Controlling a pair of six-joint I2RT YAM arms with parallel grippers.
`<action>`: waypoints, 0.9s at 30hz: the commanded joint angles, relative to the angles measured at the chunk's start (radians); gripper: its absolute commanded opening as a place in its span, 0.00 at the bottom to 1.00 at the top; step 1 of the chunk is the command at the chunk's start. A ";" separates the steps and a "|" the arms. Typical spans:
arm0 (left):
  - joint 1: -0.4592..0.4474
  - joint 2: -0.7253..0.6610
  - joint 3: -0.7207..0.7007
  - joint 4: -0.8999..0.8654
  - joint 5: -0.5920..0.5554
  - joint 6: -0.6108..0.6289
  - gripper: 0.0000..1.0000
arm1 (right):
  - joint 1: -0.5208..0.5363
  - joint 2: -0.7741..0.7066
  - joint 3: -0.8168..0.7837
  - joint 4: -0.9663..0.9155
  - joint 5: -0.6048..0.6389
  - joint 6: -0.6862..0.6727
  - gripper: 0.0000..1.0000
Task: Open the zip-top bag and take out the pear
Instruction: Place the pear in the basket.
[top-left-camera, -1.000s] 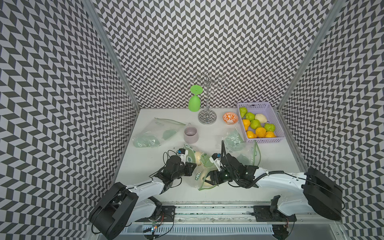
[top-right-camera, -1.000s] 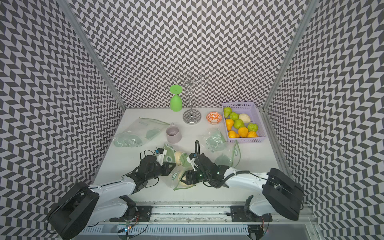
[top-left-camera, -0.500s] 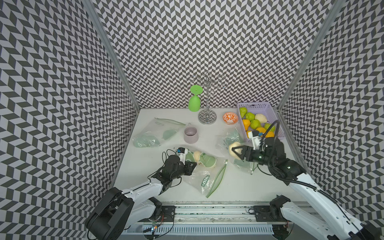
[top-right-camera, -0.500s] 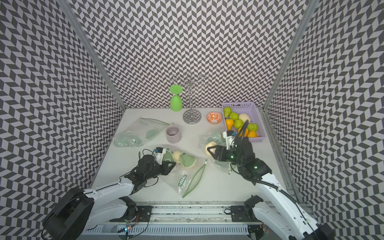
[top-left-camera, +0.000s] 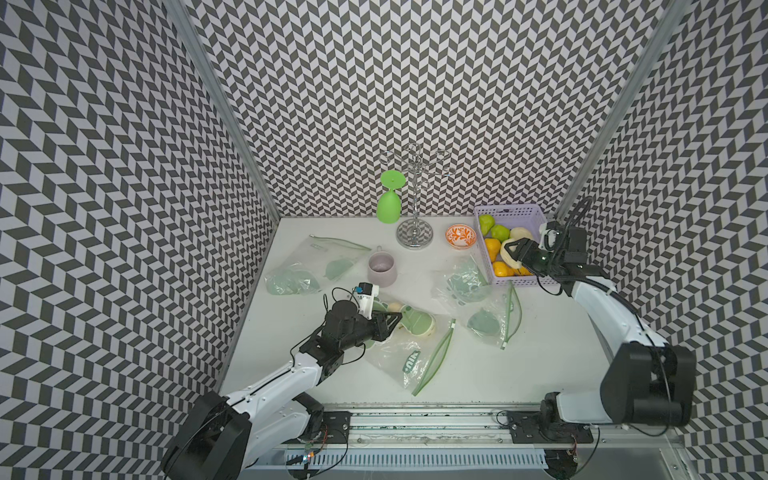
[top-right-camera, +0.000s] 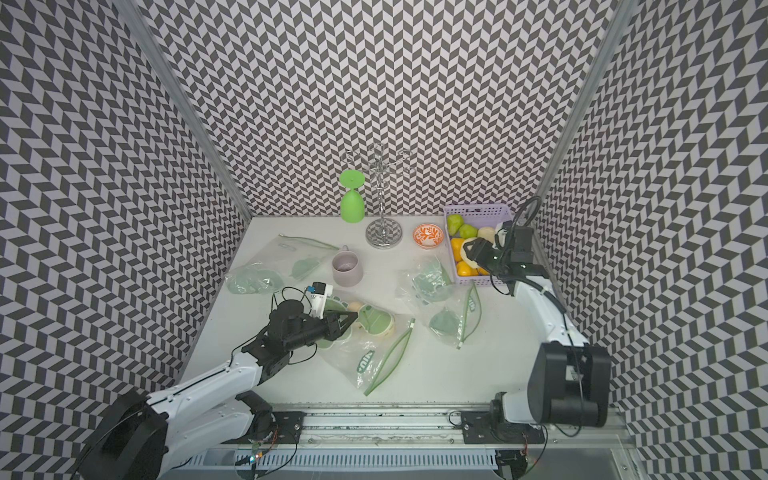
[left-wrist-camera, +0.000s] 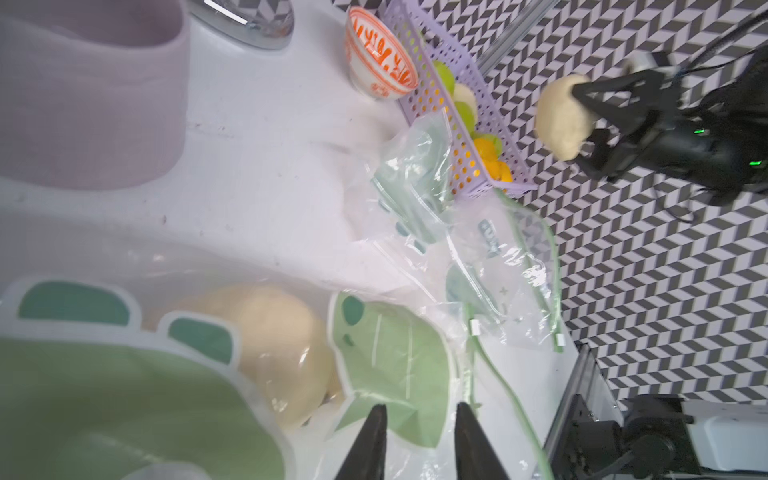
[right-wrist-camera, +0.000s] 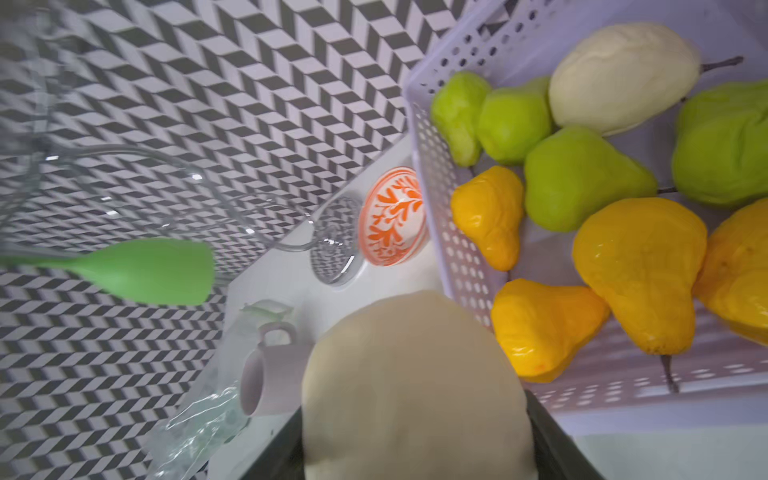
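The pear (top-left-camera: 505, 259) is out and being carried high: it is clamped between the fingers of the right hand (top-left-camera: 515, 254), held in the air over the lavender basket (top-left-camera: 515, 211), where green, orange and 1 cream pear already lie. 1 second ago both hands were buried together in the zip-top bag (top-left-camera: 399, 353) at the middle of the tabletop (top-left-camera: 498, 386). 0.5 seconds ago the fruit was already lifted clear and on its way across, and now the whole right arm has been swung to the far right corner. A change is seen at the bag too. The left hand (left-wrist-camera: 420, 409), which had been holding the bag in place, is now parted by a narrow gap. In the left wrist view nothing is caught between its tips; only the printed film lies beneath them. The bag has been let down flat, with its green zip strip gaping toward the front edge. 1 pale rounded shape (left-wrist-camera: 274, 353) is still seen under the plastic, just beside the left hand. The opening and the extraction are therefore judged done. Only the setting-down of the pear is left, and the basket looks the likely place, though that cannot be known.
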 joint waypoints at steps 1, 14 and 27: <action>0.003 -0.053 0.053 -0.032 0.057 0.002 0.45 | -0.004 0.153 0.133 0.042 0.158 -0.042 0.44; 0.003 -0.107 0.113 -0.074 0.057 0.006 0.54 | 0.006 0.361 0.187 -0.030 0.379 -0.199 0.47; 0.001 0.027 0.143 -0.072 0.028 0.058 0.63 | 0.044 0.081 0.060 0.027 0.338 -0.193 0.83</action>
